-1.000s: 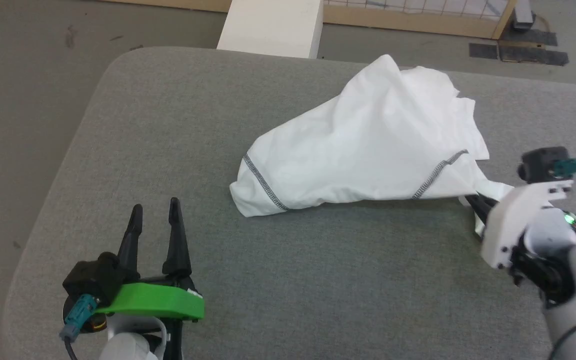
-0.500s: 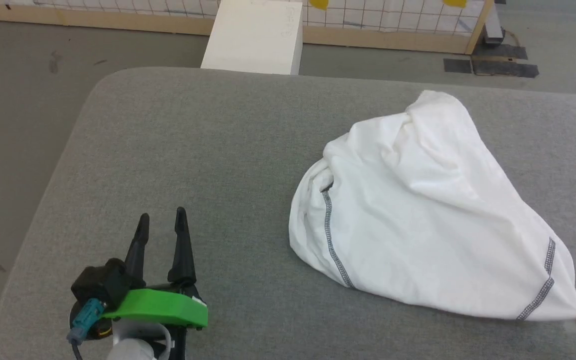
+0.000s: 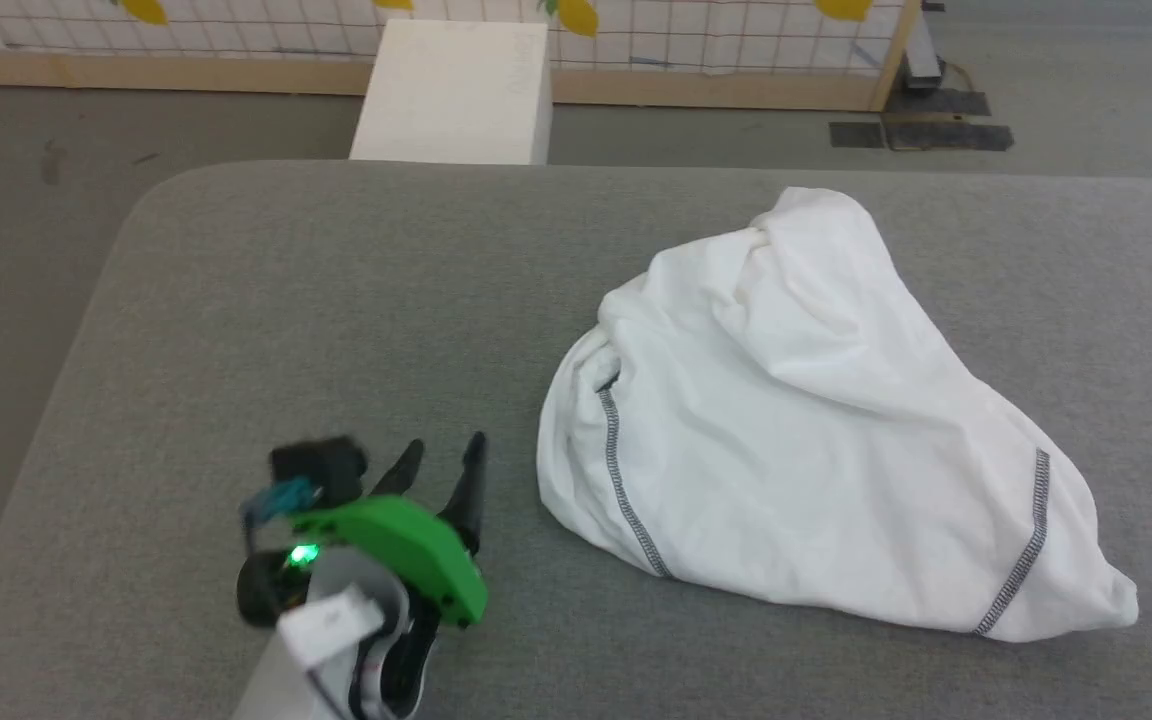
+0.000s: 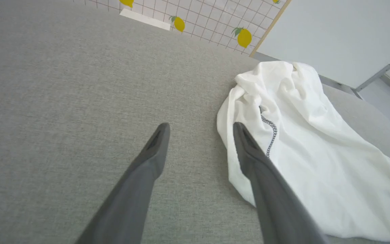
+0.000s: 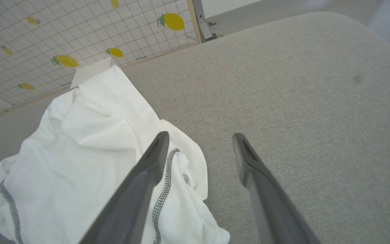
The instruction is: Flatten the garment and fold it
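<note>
One bunched garment (image 3: 806,430) stretches diagonally, tapering toward the near right.

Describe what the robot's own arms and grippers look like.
The left gripper has two long, dark, tapering fingers on a bright green plastic bracket, with a small black camera block, a teal plug, a lit green light and a pale forearm. The right gripper has matching dark grey pointed fingers, with a shallow slot near the tip.
</note>
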Controlling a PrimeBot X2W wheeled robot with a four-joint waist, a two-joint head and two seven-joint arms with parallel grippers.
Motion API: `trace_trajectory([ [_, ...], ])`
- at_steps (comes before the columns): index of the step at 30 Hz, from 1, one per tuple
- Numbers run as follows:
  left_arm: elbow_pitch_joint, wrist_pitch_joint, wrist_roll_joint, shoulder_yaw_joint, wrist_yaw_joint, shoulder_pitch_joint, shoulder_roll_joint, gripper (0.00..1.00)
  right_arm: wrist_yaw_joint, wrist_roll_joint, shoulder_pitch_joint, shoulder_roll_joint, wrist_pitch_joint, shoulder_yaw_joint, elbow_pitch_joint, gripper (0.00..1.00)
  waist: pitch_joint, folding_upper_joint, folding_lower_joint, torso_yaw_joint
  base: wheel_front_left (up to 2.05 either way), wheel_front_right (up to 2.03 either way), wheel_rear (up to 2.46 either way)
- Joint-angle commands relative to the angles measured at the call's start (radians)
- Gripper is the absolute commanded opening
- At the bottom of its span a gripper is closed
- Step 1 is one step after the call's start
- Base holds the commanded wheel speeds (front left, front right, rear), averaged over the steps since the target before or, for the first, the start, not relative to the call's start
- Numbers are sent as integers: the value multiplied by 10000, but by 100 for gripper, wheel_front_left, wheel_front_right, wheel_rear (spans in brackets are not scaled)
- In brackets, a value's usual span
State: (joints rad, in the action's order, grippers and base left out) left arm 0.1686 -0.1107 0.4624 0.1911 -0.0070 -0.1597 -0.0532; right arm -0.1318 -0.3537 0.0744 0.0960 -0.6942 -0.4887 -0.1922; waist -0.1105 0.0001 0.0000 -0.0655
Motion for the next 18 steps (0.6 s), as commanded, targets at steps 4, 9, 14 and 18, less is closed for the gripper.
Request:
trace_trajectory([
  [4, 877, -1932, 10, 508, 189, -1316, -58, 100, 11, 383, 393, -182, 689, -107, 598, 100, -241, -1, 0, 544, 0, 0, 0],
  [9, 1857, -3559, -212, 733, 646, -2308, -261, 100, 11, 460, 654, -290, 944, 125, 932, 100, -517, -1, 0, 1074, 0, 0, 0],
  [14, 2314, -3749, -196, 742, 716, -2681, -302, 100, 11, 530, 746, -349, 1051, 115, 1156, 100, -731, -1, 0, 1390, 0, 0, 0],
  [18, 2651, -3427, -270, 735, 725, -2817, -358, 71, 11, 548, 785, -375, 1135, 178, 1226, 100, -863, -1, 0, 1506, 0, 0, 0],
])
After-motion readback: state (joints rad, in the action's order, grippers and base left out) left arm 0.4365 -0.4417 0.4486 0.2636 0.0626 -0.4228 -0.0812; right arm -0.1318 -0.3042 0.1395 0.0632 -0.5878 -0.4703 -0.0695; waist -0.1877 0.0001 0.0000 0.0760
